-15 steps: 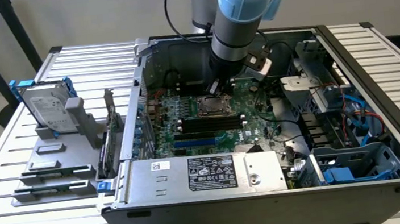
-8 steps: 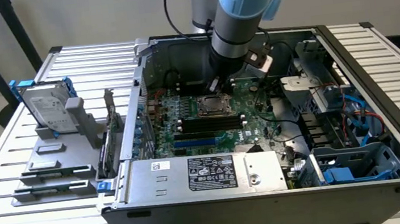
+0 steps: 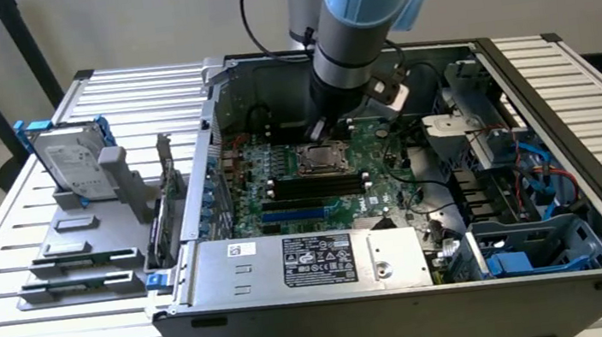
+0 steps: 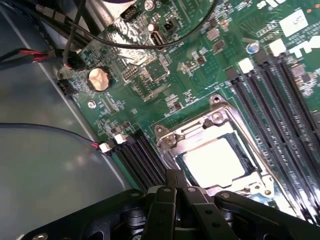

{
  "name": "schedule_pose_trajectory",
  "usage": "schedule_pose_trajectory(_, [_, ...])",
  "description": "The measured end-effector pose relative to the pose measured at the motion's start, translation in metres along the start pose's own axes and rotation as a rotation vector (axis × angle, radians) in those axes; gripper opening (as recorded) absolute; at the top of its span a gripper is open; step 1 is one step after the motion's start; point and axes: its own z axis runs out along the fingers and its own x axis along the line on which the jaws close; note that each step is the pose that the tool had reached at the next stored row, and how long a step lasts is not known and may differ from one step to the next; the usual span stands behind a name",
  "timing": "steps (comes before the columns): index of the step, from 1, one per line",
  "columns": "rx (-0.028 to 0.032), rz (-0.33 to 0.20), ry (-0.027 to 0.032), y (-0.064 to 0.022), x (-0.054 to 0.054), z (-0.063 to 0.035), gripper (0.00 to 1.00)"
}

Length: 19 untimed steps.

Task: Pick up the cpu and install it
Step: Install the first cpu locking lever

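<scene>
The cpu (image 4: 212,161), a flat square chip with a silver-grey top, lies inside the metal socket frame (image 4: 215,117) on the green motherboard (image 4: 165,70). My gripper (image 4: 175,176) hangs just above the board with its black fingers pressed together and nothing between them. Their tips sit right beside one edge of the chip. In the exterior view the arm reaches down into the open computer case, and the gripper (image 3: 328,133) hovers at the cpu (image 3: 321,160) in the middle of the board.
Black memory slots (image 4: 280,100) flank the socket. Black cables (image 4: 100,42) cross the board near a coin battery (image 4: 99,79). A grey box with a black label (image 3: 312,262) fills the left part of the case front. A hard drive with blue brackets (image 3: 71,166) stands on the exterior view's left.
</scene>
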Motion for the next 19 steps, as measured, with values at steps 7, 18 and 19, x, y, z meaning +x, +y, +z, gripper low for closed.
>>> schedule_pose_trajectory(7, [0.0011, 0.000, 0.0015, -0.0029, -0.018, -0.0117, 0.11])
schedule_pose_trajectory(18, [0.0037, 0.000, 0.0049, -0.0056, -0.045, -0.0323, 0.11])
schedule_pose_trajectory(19, [0.0038, 0.000, 0.0051, -0.0056, -0.047, -0.0347, 0.11])
